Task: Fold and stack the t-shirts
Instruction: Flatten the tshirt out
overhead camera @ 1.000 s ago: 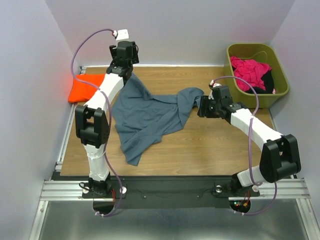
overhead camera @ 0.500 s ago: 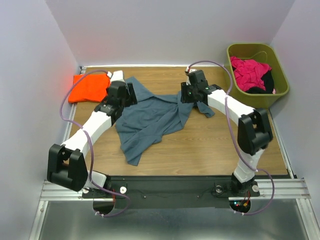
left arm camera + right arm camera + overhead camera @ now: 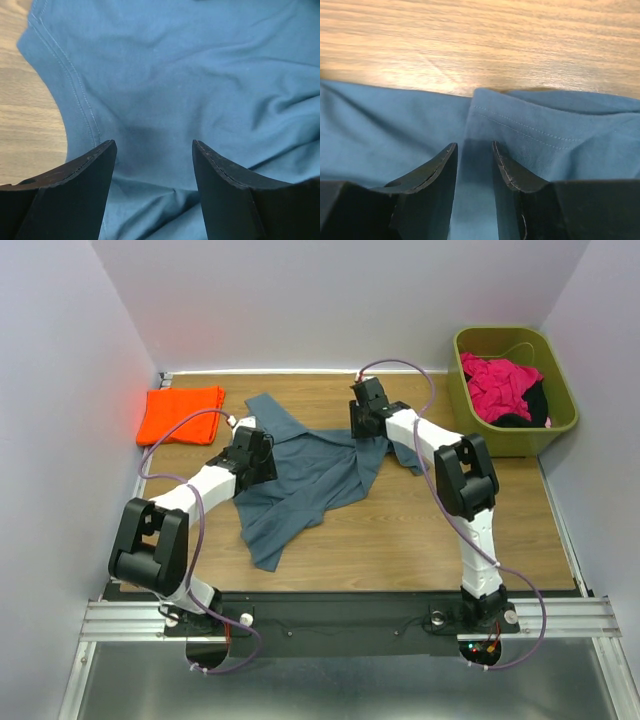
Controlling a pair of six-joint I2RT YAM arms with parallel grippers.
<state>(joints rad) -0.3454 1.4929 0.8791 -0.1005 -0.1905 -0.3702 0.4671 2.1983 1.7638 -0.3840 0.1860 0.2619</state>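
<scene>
Back right: bin (image 3: 500, 331) w/ pink clothes (image 3: 497, 383); orange tee (image 3: 180, 413) far left; L pincer (image 3: 153, 145) agape, R pincer (image 3: 474, 145) unclear.

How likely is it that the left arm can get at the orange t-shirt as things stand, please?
Probably yes: the left gripper is open and empty over the blue-grey t-shirt, and nothing stands between it and the orange t-shirt.

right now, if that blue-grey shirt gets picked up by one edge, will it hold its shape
Likely floppy: the blue-grey shirt lies crumpled in soft folds, so it would probably sag from any pinch point. Probably light, judging by the thin stitched hem. Pushing would likely bunch it, not slide it.
</scene>
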